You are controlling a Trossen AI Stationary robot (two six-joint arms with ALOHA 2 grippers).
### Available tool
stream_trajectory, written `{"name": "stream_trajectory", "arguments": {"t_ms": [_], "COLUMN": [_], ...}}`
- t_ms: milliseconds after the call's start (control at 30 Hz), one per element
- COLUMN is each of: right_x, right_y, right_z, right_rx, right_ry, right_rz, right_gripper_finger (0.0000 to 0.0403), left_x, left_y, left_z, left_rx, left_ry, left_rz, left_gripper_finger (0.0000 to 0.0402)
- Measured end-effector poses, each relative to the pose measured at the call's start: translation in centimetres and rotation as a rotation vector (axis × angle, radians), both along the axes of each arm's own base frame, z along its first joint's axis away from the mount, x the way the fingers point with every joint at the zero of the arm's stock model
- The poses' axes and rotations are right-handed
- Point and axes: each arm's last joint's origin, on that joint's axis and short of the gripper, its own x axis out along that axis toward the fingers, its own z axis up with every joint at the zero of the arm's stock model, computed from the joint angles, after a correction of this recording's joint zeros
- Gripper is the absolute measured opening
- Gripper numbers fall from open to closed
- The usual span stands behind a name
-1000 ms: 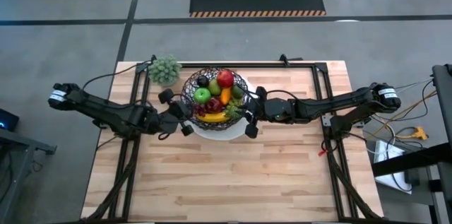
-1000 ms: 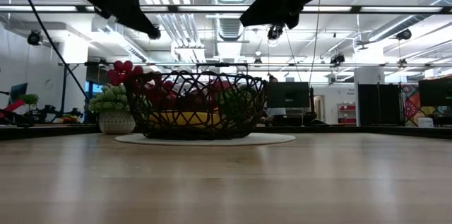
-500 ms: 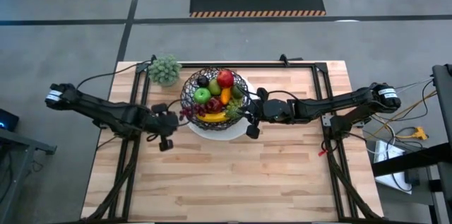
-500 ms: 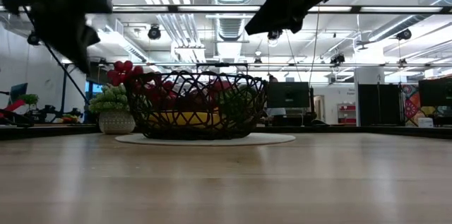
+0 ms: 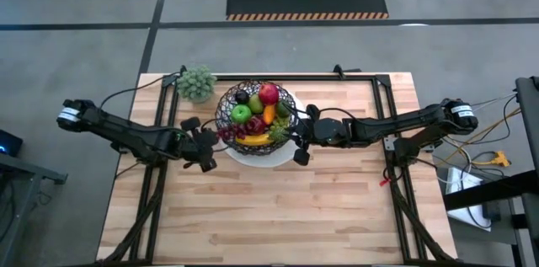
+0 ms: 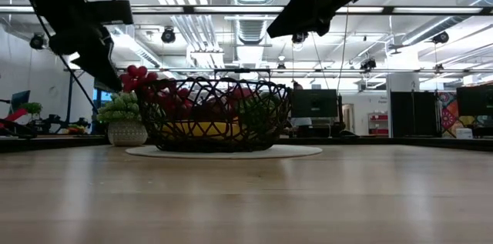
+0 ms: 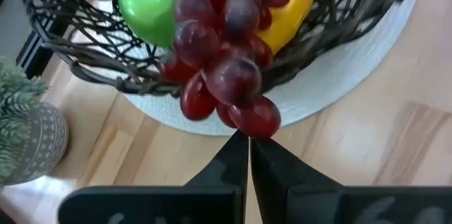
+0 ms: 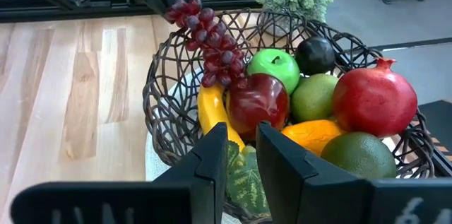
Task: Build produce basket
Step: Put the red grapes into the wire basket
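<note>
The black wire basket stands on a white plate at the table's far middle. It holds a green apple, red apple, banana and other pieces. The dark red grapes lie across the basket's left rim, with one end sticking out. My left gripper is shut, level with that outer end. My right gripper hovers open by a narrow gap at the right rim, over a green leaf. My left gripper has its shut fingertips against the outermost grape of the bunch's end outside the rim. It comes in slanting steeply down from the table's left. I cannot tell whether a stem is pinched. The bunch rests on the basket's rim.
A pale green bushy plant in a grey pot stands just left of the basket at the far edge. Black frame rails run under both arms. The wooden table's near half is bare.
My left gripper has come down from above the basket's left rim and drawn back toward the table's left. It has then moved right again, up to the grapes' outer end. The grapes and basket have stayed where they were.
</note>
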Motion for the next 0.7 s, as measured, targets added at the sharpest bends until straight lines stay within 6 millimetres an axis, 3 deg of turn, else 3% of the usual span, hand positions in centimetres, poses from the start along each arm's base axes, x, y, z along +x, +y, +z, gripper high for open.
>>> {"name": "stream_trajectory", "arguments": {"t_ms": [400,700], "right_x": [0.0,0.0], "right_y": [0.0,0.1], "right_z": [0.0,-0.1], "right_rx": [0.007,0.007], "right_ry": [-0.002,0.000], "right_rz": [-0.003,0.000], "right_gripper_finger": [0.0062,0.0064], "left_x": [1.2,1.7], "left_y": [-0.1,0.7], "left_z": [2.3,2.4], "left_rx": [0.066,0.118], "left_ry": [-0.156,-0.172], "left_rz": [-0.051,-0.008], "left_gripper_finger": [0.0000,0.0000]}}
